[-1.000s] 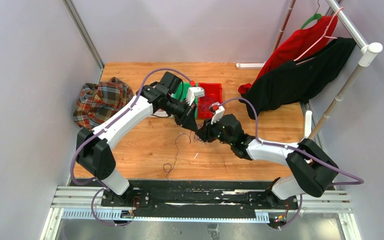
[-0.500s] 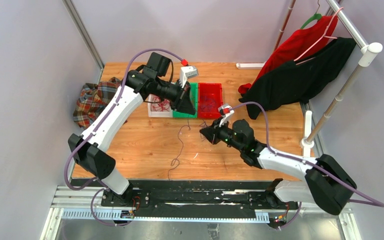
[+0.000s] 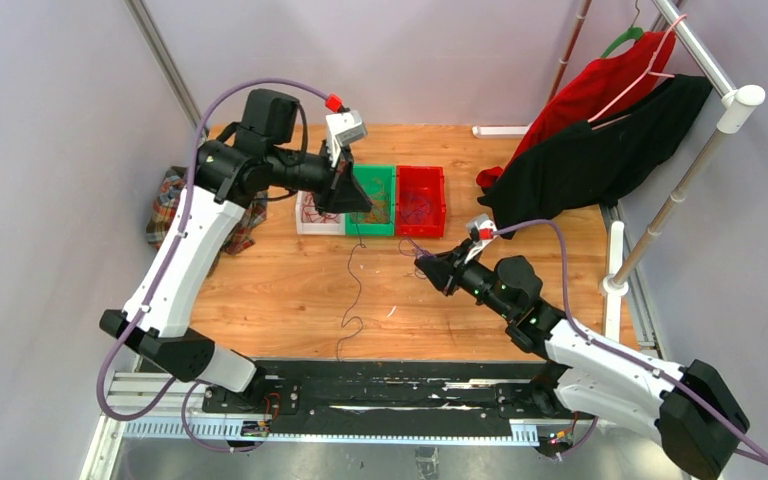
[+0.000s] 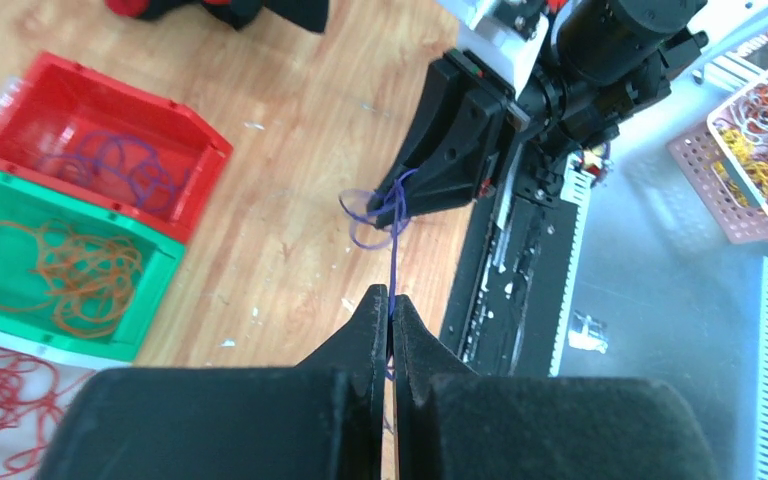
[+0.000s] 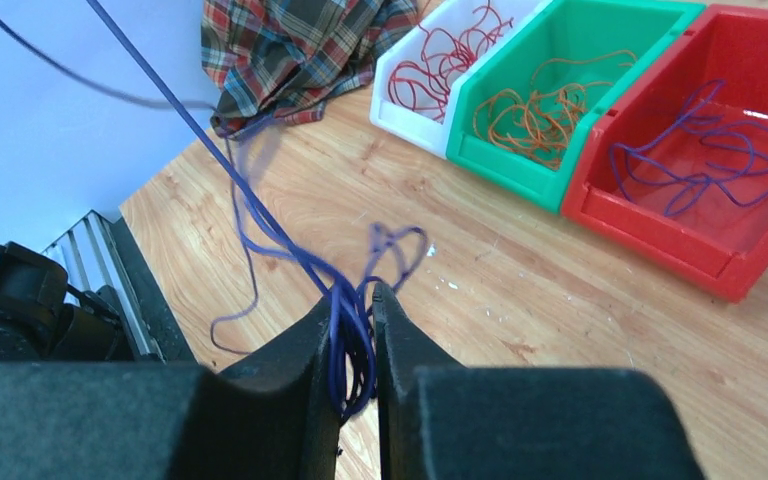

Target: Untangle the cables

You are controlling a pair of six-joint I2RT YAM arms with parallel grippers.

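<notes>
Left fingers (image 4: 368,325) are pinched shut on a single strand of the purple cable (image 4: 392,250), and the right fingers (image 5: 397,335) clamp narrowly on a knotted bunch of it. Between them the cable runs as one raised line above the surface (image 3: 290,290), with the knot at the right-hand end. Loosening it probably means drawing apart along that line. The red bin (image 5: 660,235) lies beyond.
</notes>
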